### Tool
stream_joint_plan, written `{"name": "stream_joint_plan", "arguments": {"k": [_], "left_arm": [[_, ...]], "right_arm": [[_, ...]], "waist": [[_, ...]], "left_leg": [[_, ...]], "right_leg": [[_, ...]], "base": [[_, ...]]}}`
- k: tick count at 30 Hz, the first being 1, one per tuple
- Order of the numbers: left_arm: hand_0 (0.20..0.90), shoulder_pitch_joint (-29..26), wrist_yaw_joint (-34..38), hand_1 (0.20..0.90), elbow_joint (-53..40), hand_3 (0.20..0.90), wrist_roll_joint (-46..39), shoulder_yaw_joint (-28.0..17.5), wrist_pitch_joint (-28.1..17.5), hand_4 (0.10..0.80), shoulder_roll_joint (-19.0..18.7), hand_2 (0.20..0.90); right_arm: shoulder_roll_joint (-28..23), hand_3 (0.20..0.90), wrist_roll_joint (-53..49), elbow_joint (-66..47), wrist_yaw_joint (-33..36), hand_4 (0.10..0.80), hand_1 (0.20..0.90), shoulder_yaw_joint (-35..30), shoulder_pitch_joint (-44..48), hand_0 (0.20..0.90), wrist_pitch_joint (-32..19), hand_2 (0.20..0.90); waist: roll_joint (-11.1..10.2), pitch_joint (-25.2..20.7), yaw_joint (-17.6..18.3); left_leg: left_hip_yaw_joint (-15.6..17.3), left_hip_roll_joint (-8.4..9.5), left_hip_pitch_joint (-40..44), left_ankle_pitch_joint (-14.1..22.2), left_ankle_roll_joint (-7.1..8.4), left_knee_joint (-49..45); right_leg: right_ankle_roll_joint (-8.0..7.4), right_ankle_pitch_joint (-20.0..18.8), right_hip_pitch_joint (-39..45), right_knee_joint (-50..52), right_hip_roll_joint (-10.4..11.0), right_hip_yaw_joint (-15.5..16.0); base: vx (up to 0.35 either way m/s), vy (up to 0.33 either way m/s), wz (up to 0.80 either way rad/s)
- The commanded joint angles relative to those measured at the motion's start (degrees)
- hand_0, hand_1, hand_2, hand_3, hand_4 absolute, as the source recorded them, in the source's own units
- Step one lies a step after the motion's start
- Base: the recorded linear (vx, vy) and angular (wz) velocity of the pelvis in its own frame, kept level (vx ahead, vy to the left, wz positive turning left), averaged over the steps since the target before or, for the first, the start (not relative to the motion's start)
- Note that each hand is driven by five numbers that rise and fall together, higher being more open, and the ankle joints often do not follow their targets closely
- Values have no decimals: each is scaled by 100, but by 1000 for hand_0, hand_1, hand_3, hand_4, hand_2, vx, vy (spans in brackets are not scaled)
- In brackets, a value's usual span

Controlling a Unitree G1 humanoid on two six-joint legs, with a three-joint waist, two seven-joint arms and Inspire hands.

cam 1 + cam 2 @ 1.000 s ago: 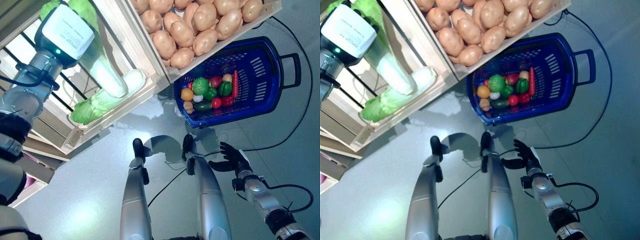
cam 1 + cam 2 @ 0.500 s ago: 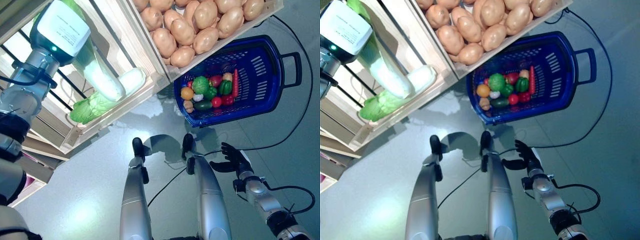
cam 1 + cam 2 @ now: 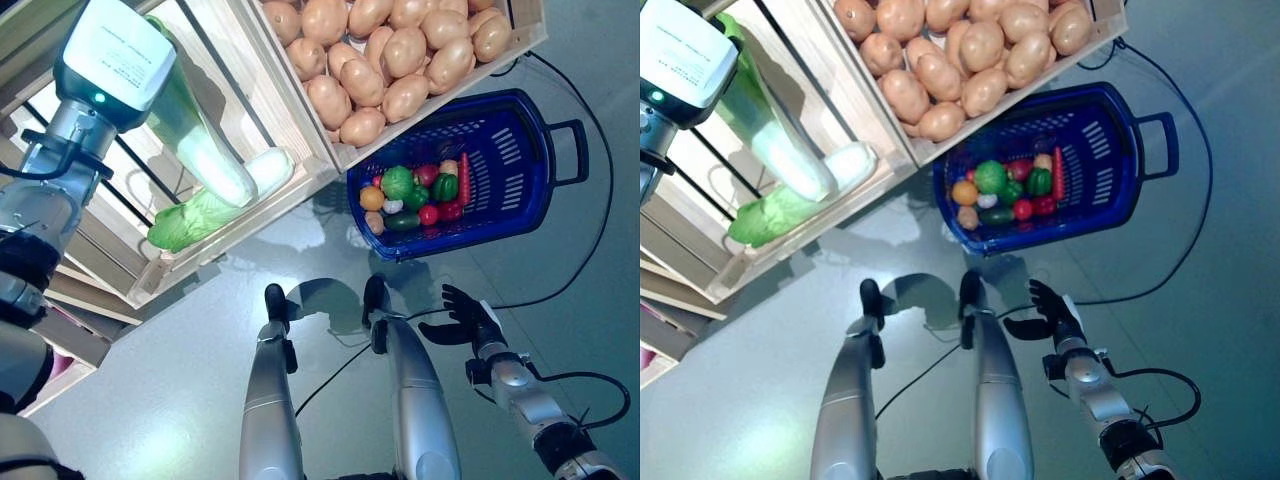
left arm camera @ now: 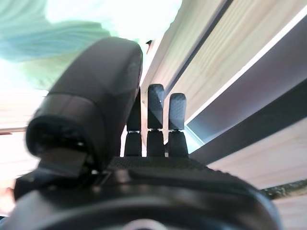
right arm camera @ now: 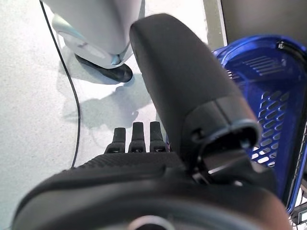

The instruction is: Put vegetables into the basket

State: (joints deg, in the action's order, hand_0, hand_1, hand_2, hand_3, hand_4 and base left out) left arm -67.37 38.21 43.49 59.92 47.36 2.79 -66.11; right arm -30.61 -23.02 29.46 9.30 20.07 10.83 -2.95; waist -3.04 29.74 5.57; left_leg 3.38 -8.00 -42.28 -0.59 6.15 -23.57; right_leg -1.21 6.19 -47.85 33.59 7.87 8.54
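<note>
Left robot hand [image 4: 153, 124], fingers curled closed, stays up in the crate [image 3: 235, 215] by the cabbage [image 3: 215, 165]; nothing grabbed yet.

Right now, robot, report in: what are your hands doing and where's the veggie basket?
Left hand closed, up in the wooden crate beside the pale green cabbage. Right hand open, empty, low. Blue plastic basket on floor, already holding small vegetables.

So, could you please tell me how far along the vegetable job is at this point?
Done: the blue basket on the floor already holds a pile of small vegetables. In hand: nothing that I can see. The left robot hand is up in the wooden crate by the cabbages, fingers curled closed; the right robot hand hangs open near the floor. Left: the cabbages and the potatoes remain in their crates.
</note>
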Motion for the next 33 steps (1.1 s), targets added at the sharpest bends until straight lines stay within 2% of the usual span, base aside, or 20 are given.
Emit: {"name": "stream_joint_plan", "arguments": {"k": [1,6,7,8,20,27,33], "left_arm": [[300,-442,282,300,-303,300,-214,-594,292,400,-462,300],[300,-477,78,300,-337,300,-141,-544,268,400,-432,300],[387,-497,24,387,-311,387,-192,-504,226,458,-412,387],[900,-509,-1,900,-295,900,-151,-488,199,800,-399,900],[900,-343,301,900,-253,900,-548,-654,64,800,-392,900],[900,22,802,900,-195,900,-965,-1028,-24,800,-300,900],[900,393,1098,900,-142,900,-1176,-1370,111,800,-177,900]], "right_arm": [[-342,900,-170,-251,272,800,900,-303,-371,900,-269,900],[-350,900,-161,-235,251,800,900,-317,-361,900,-284,900],[-341,900,-129,-236,271,800,900,-310,-365,900,-290,900],[-342,900,-136,-242,286,800,900,-307,-368,900,-296,900],[-282,900,-86,-174,301,800,900,-306,-397,900,-345,900],[-232,900,-119,-165,370,800,900,-293,-361,900,-353,900],[-207,900,-85,-270,466,800,900,-283,-363,900,-275,900]], "waist": [[119,6,80],[132,6,92],[136,6,97],[138,6,102],[117,6,80],[76,6,29],[11,6,2]], "left_leg": [[355,16,-137,39,-101,-206],[369,15,-152,20,-99,-165],[360,20,-177,27,-103,-190],[366,14,-188,32,-99,-201],[340,36,-206,48,-109,-234],[311,47,-266,65,-116,-257],[268,57,-374,88,-135,-310]], "right_leg": [[-200,-172,562,-508,73,-151],[-200,-187,532,-538,74,-155],[-199,-178,509,-520,78,-159],[-196,-175,496,-513,82,-163],[-207,-205,491,-537,98,-160],[-200,-206,437,-529,87,-146],[-190,-205,335,-484,65,-142]], "base": [[0,0,0],[0,0,0],[0,0,0],[0,0,0],[0,0,0],[0,0,0],[0,0,0]]}}
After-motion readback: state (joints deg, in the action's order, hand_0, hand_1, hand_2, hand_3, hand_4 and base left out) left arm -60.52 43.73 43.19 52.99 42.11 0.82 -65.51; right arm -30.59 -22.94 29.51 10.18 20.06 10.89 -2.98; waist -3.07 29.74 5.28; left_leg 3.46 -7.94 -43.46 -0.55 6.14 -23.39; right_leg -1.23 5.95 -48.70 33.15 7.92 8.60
